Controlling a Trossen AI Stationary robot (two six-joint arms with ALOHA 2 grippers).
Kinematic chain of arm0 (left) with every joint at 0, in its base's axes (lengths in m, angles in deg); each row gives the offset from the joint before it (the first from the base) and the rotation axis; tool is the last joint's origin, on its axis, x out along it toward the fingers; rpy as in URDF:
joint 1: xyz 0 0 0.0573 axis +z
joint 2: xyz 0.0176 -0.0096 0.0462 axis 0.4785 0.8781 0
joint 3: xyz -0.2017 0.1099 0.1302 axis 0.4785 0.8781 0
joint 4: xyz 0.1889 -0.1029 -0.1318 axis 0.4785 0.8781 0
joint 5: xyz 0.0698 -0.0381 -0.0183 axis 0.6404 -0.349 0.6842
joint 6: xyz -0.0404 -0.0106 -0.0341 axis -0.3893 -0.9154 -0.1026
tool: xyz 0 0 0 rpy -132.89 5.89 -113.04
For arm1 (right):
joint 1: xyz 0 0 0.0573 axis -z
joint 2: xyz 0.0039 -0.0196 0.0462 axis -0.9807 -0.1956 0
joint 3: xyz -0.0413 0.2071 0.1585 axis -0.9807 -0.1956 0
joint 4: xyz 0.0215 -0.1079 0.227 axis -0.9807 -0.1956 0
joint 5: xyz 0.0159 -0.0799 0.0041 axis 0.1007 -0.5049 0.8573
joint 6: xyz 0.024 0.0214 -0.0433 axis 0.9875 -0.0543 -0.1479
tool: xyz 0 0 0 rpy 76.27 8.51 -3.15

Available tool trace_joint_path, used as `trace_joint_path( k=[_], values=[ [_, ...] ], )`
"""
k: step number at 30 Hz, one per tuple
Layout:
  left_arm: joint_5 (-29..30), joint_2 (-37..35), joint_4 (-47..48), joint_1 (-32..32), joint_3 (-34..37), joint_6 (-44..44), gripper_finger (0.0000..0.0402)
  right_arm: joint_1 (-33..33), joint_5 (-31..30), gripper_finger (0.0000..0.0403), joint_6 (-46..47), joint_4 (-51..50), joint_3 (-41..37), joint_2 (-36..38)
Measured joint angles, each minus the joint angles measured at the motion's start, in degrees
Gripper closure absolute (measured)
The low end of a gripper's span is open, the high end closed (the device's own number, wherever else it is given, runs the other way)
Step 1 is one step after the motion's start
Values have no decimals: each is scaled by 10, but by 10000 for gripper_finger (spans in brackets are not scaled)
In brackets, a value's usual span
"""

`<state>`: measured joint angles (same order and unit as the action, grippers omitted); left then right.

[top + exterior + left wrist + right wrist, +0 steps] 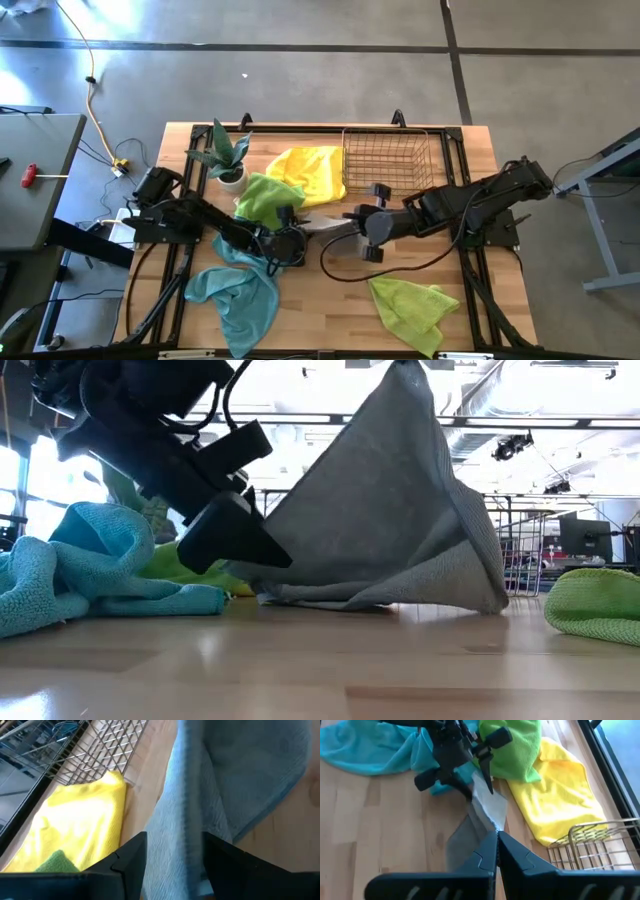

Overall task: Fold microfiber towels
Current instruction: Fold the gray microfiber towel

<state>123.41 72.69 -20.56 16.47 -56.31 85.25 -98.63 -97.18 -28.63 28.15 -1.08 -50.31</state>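
A grey towel [390,510] stands like a tent at the table's middle, with my right gripper [497,836] shut on its top. My left gripper [174,837] is open low at the towel's left end [300,232]. Its fingers stand on either side of a hemmed edge [182,795] of the grey towel. A yellow towel [310,170] and a lime green towel [265,198] lie heaped behind it. A teal towel [238,292] lies crumpled at the near left. A second lime green towel [412,305] lies at the near right. My right gripper pinches a small bit of the grey towel's upper part [492,826] between its two shut fingers, coming slanting down from the table's right. The towel hangs spread below it, drawn toward my left gripper, with its lower edge [380,600] on the table. My left gripper has cloth running between its open fingers; whether they touch it I cannot tell.
A wire mesh basket [388,160] stands at the far right of the table, and a small potted plant [228,160] at the far left. Bare wood [330,300] lies toward the near edge, between the teal towel and the second lime green one.
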Motion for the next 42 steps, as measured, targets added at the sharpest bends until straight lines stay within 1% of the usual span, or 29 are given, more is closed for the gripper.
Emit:
trace_joint_path(
  k=[4, 10, 21, 23, 25, 27, 29, 33, 36, 39, 42],
  values=[
    [0, 0, 19, 8, 0, 6, 254, -4, -1, 403, 4, -18, 0, 0],
    [-6, 0, 45, 23, 0, -3, 287, -4, -1, 403, 3, -19, 0, 0],
    [-5, 0, 61, 24, 0, -2, 314, -4, -2, 403, -2, -19, 0, 0],
    [-5, 0, 62, 24, 0, -2, 329, -4, -2, 403, -2, -21, 0, 0],
    [-6, 0, 61, 24, 0, 4, 353, -4, -2, 403, -2, -25, 0, 0],
    [-20, -11, 69, 24, 0, 13, 382, -4, -2, 403, -2, -32, 0, 0],
    [-42, -24, 78, 24, -5, 12, 396, -4, -3, 403, 2, -41, 0, 0],
    [-58, -66, 133, 19, -27, 13, 394, -4, -3, 403, 0, -61, 0, 0],
    [-63, -106, 213, 17, -57, 13, 400, -4, -13, 403, -9, -74, 0, 0],
    [-60, -139, 299, 14, -94, 16, 399, -5, -54, 403, -24, -84, 0, 0],
    [-36, -170, 387, 11, -135, 23, 400, -7, -104, 403, -46, -98, 0, 2]
  ],
)
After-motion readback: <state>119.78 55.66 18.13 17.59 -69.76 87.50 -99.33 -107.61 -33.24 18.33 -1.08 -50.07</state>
